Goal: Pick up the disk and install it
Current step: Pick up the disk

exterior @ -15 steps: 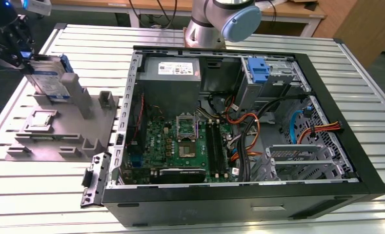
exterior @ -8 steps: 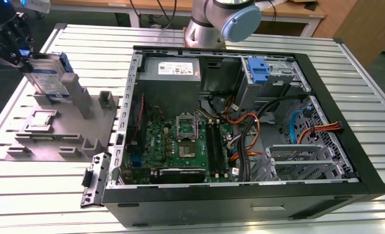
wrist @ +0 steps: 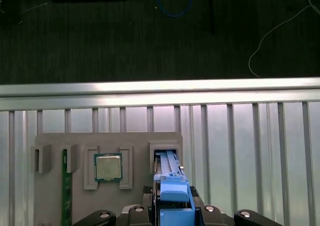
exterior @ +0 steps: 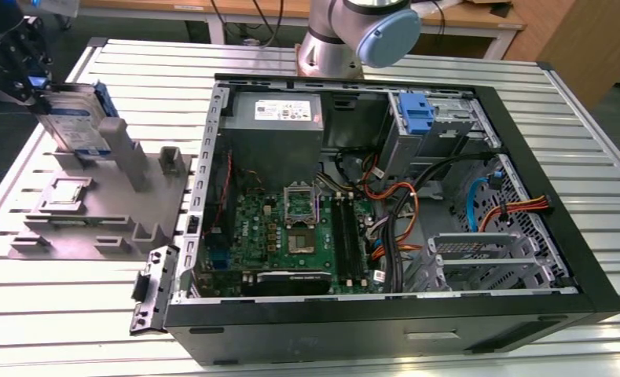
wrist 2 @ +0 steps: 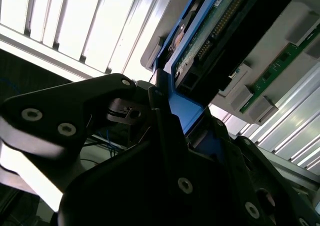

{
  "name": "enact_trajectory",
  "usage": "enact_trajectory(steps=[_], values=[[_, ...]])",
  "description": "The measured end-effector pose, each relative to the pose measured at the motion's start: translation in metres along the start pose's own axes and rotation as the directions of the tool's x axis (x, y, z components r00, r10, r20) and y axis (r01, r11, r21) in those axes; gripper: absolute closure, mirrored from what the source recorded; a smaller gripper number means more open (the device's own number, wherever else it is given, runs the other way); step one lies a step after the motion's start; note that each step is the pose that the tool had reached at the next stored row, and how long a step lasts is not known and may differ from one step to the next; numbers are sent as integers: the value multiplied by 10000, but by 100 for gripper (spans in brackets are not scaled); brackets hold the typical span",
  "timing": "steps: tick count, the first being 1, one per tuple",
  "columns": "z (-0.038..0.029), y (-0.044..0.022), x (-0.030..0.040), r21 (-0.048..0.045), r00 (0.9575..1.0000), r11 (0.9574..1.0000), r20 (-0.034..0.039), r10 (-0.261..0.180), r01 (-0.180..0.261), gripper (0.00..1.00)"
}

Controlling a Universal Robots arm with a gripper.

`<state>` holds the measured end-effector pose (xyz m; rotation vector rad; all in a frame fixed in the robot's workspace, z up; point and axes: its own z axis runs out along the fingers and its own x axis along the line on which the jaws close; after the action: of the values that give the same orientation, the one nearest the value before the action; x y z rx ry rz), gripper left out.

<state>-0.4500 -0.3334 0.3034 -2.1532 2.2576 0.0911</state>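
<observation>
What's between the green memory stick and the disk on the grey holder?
A square processor chip, seated between memory stick and disk, as the first wrist view shows.

Silver-grey disk (exterior: 71, 122) in bright blue carrier, upright on edge, at the grey fixture (exterior: 89, 204), exterior view's left

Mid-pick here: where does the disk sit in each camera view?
Exterior view: the disk stands upright in the grey fixture, at the exterior view's upper left.
Second wrist view: the disk, green circuit-board side showing, blue-framed.
First wrist view: the disk edge-on, blue frame foremost.
Shared landmark: the grey fixture.
</observation>
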Motion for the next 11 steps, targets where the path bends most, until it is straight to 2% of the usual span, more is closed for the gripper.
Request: enact_trajectory(steps=[11], values=[[-91, 3, -5, 0, 10000, 10000, 0, 0, 0, 63]])
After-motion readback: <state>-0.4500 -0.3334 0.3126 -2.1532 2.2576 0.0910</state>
